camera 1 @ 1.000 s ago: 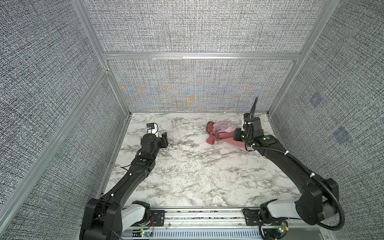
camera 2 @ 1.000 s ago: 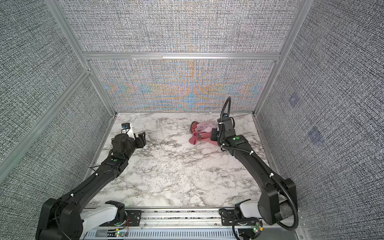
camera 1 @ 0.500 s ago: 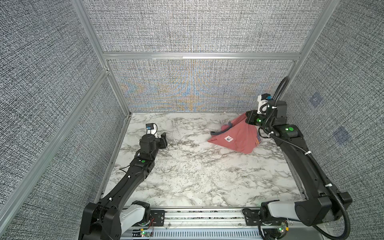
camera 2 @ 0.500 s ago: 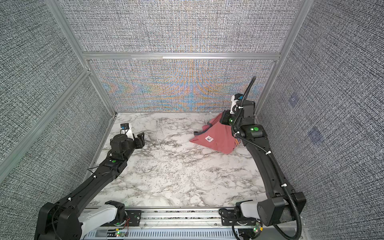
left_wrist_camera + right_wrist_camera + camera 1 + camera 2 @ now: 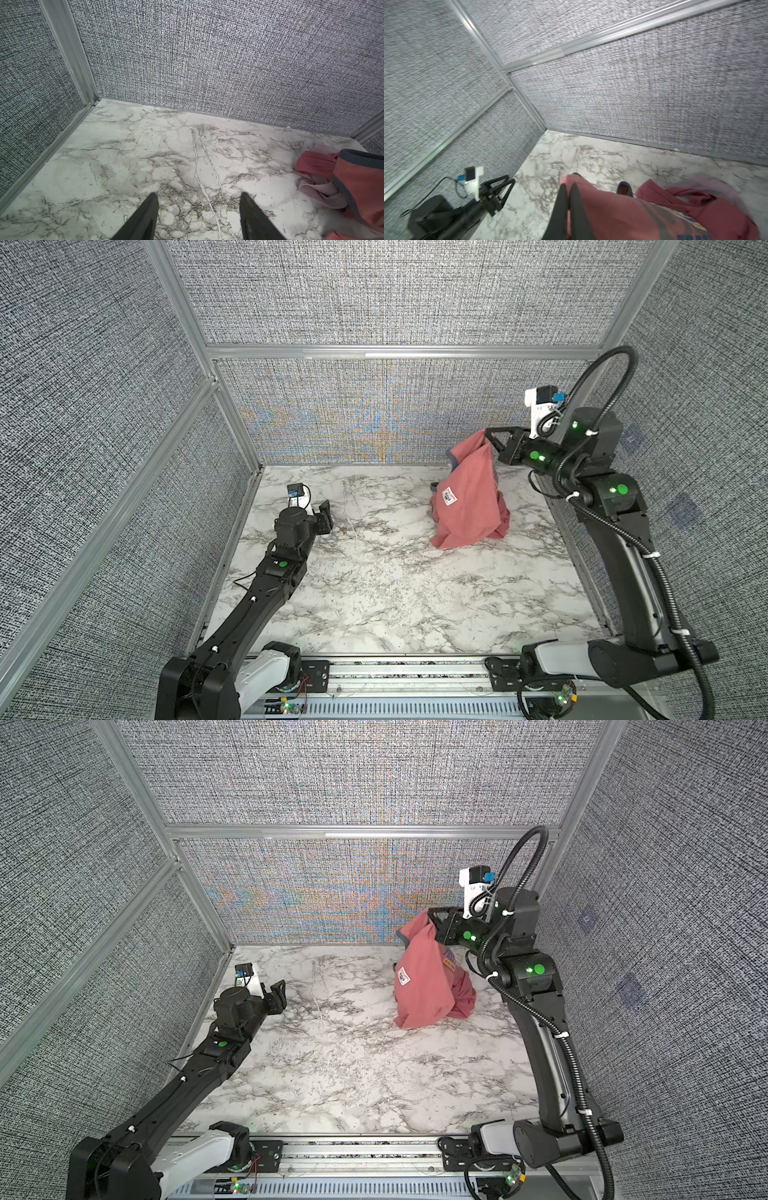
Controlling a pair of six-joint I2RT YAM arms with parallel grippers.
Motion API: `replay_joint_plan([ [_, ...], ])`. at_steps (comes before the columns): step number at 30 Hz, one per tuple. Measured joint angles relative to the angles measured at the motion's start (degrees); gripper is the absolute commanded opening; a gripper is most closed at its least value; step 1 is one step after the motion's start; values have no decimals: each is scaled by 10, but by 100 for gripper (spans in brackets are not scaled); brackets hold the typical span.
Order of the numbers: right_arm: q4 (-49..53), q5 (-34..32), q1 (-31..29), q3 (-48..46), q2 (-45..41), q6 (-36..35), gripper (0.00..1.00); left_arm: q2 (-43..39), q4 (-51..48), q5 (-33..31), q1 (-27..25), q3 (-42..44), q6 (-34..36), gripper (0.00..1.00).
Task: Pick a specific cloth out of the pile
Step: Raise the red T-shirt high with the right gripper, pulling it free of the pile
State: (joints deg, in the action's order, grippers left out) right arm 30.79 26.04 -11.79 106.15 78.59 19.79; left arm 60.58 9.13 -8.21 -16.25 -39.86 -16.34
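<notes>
The right end effector (image 5: 487, 434), jaws clamped shut on a fold near the grey-blue collar, is hoisting the coral salmon-pink T-shirt (image 5: 469, 506) high above the far right corner of the white marble-patterned table (image 5: 374, 593), close to the grey woven back wall (image 5: 374, 414). In both top views the shirt is hanging in a long drape, its small white rectangular patch (image 5: 449, 495) facing the camera, while its lower hem appears to be resting on the table. Gripping at the top edge is letting the garment's own weight peel it off the small pile of pink and red garments (image 5: 498, 526). The pile's darker rose-red garment (image 5: 463, 998) is lying bunched just behind the hanging shirt and touching it. The left wrist view is showing a pale pink cloth (image 5: 320, 189) lying crumpled on the table beside the raised shirt's trimmed edge. The left end effector (image 5: 326, 511) is hovering low over the table's far left, well apart from the clothes, jaws parted and holding nothing, seemingly keeping clear of the lift.

A second earlier the right end effector was working down at table level, in the crumpled heap. Half a second earlier it was stretching the shirt into a low tent. Now the arm is standing markedly higher and the shirt is hanging nearly full length. The left arm is sitting almost where it was. By the look of it, the shirt is separating but is not yet clear of the pile.
</notes>
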Motion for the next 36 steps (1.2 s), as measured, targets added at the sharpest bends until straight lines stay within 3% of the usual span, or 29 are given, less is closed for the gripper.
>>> replay_joint_plan([
  [7, -2, 116, -32, 91, 33, 26, 0, -30, -24, -7, 0, -19, 0, 64],
  [13, -2, 165, -55, 168, 77, 40, 0, -59, -57, -24, 0, -35, 0, 64],
  [22, 16, 181, -132, 315, 186, 44, 0, -99, -129, -78, 0, -84, 0, 64],
  [36, 41, 149, -171, 346, 239, 37, 0, -145, -209, -122, 0, -106, -1, 64],
])
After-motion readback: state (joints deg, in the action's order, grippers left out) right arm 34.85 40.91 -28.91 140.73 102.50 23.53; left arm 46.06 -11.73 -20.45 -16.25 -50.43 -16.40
